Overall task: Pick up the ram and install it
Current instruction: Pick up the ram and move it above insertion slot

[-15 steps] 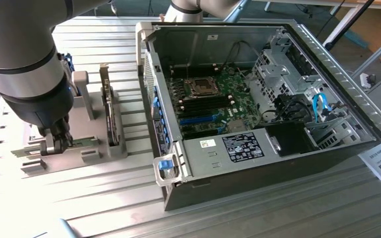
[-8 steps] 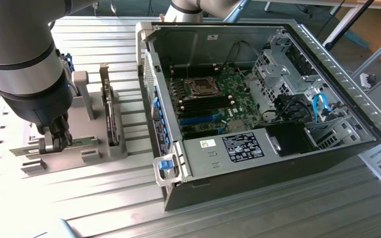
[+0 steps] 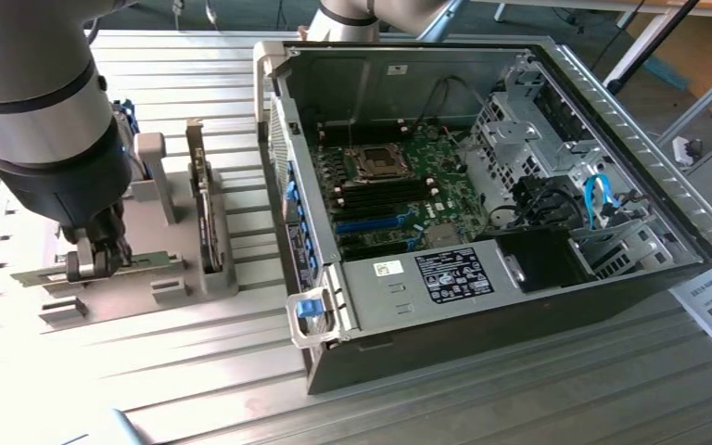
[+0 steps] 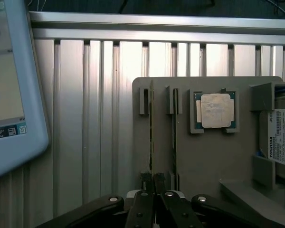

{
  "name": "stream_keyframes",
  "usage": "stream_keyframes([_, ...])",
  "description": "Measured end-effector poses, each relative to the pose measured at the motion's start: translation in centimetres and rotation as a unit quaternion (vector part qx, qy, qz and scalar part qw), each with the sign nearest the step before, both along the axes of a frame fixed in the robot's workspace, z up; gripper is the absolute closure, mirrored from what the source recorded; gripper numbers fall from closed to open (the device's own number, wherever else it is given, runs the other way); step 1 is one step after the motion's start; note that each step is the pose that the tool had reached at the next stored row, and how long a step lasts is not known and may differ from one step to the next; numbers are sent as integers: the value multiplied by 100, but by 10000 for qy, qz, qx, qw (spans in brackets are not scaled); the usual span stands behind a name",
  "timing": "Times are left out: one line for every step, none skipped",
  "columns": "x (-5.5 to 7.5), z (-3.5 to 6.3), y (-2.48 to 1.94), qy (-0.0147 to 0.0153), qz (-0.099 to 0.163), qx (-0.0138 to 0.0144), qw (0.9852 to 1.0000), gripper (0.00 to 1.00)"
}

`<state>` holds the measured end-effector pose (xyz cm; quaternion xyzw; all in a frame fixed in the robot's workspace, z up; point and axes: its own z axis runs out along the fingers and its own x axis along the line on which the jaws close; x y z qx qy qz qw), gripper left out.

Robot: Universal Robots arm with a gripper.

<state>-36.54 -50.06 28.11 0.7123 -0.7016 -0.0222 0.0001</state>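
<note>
The gripper [image 4: 153, 183] is seen down at the near end of the grey holder [image 4: 199, 156], its two dark fingers drawn together on the ram [image 4: 150, 137]; the stick is pinched by its thin edge and is held clear of the holder.

The ram is held on edge above a narrow slot of the holder; its long axis is laid along that slot, from the fingers straight across towards the holder's far edge; only the top edge is presented, so chips and green board cannot be made out.

A second slot [image 4: 174, 137] is seen just beside it on the holder, towards the processor; another ram stick stands on edge in it.

The square silver processor [image 4: 216, 110] is seated flat in its pocket near the holder's far edge; beyond it the hard drive [image 4: 281, 137] is cut off by the frame, and "TOSHIBA" can be read on its white label; the smaller print is illegible.

A pale-framed screen [image 4: 9, 95] is partly shown off the holder, over the ribbed metal table [image 4: 85, 118]; its writing is too blurred to read.

In the exterior view the open computer case [image 3: 603, 102] is placed well apart from the holder, on the exterior view's right; a black label [image 3: 455, 275] inside it is unreadable.
</note>
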Motion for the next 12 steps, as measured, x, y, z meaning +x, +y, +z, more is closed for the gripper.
stream_keyframes([0, 18, 0, 0, 0, 1, 10000, 88])
stream_keyframes([0, 37, 0, 0, 0, 1, 10000, 88])
stream_keyframes([0, 62, 0, 0, 0, 2, 10000, 88])
stream_keyframes([0, 86, 0, 0, 0, 3, 10000, 88])
stream_keyframes([0, 104, 0, 0, 0, 3, 10000, 88])
stream_keyframes([0, 121, 0, 0, 0, 3, 10000, 88])
stream_keyframes([0, 132, 0, 0, 0, 3, 10000, 88])
stream_keyframes([0, 144, 0, 0, 0, 3, 10000, 88])
stream_keyframes([0, 161, 0, 0, 0, 3, 10000, 88])
stream_keyframes([0, 180, 0, 0, 0, 3, 10000, 88])
stream_keyframes([0, 217, 0, 0, 0, 3, 10000, 88])
stream_keyframes([0, 228, 0, 0, 0, 3, 10000, 88])
